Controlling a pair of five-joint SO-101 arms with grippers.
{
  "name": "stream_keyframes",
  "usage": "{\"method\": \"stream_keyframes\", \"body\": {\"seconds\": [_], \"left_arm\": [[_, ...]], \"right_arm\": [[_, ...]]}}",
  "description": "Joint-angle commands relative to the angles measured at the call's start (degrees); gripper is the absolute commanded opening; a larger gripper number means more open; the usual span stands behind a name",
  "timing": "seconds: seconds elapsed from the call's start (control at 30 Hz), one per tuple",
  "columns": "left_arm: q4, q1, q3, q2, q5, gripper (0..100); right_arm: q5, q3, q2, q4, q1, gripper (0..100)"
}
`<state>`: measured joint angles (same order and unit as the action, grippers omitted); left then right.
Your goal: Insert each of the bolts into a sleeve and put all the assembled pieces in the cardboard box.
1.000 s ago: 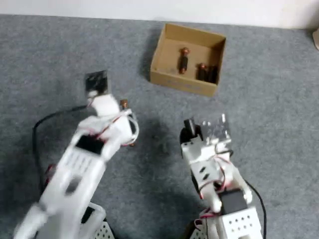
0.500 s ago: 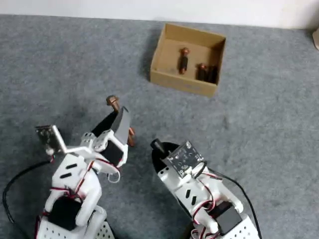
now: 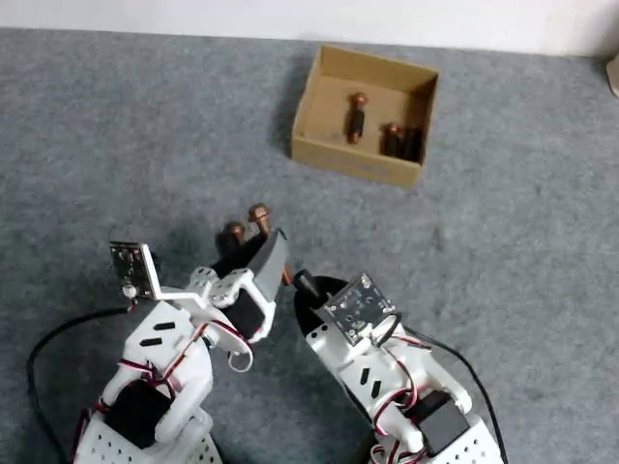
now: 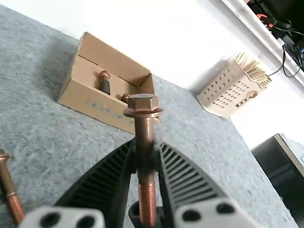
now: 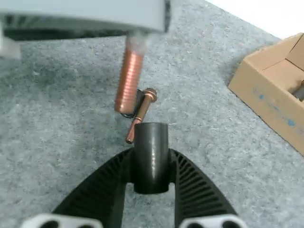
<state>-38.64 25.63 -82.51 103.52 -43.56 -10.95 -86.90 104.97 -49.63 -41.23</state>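
My left gripper (image 4: 146, 151) is shut on a copper bolt (image 4: 143, 112), held head up. In the high view this bolt (image 3: 259, 215) sits just left of a black sleeve (image 3: 305, 282), which my right gripper (image 3: 311, 295) grips. The right wrist view has the right gripper (image 5: 150, 156) shut on the upright sleeve (image 5: 151, 138), with the held bolt's threaded end (image 5: 129, 76) hanging a little beyond its open top. A loose bolt (image 5: 140, 114) lies on the carpet behind. The cardboard box (image 3: 319, 150) at the back holds assembled pieces (image 3: 356, 116).
Grey carpet (image 3: 503, 222) covers the table, with open floor between the arms and the box. The loose bolt (image 4: 9, 190) lies beside my left gripper. A white perforated basket (image 4: 232, 88) stands far off to the right of the box.
The left arm has swung back and then right, carrying the bolt close to the sleeve. The right arm pulled back with the sleeve a second ago and has kept still since.
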Motion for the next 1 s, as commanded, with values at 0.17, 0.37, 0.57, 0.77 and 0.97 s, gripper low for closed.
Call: {"method": "stream_keyframes", "body": {"seconds": [0.17, 0.37, 0.57, 0.77, 0.97], "left_arm": [[1.32, 2.86, -0.57, 0.66, 0.00, 1], [1.58, 2.51, -0.57, 0.66, -0.26, 1], [5.36, -1.98, -2.07, 0.66, -4.40, 1], [11.60, -2.24, -7.52, 0.66, -5.89, 1], [11.69, -1.98, -7.60, 0.66, -5.89, 1]], "right_arm": [[-0.79, 0.40, 0.40, 0.31, -0.66, 4.8], [-0.79, 0.48, 0.40, 0.31, -0.92, 4.8], [-0.79, 0.75, 0.40, 0.04, -0.84, 4.8], [-0.79, 0.84, 0.40, 0.04, -0.75, 4.8], [-2.99, 0.84, 0.40, 0.04, -0.84, 4.8]]}}
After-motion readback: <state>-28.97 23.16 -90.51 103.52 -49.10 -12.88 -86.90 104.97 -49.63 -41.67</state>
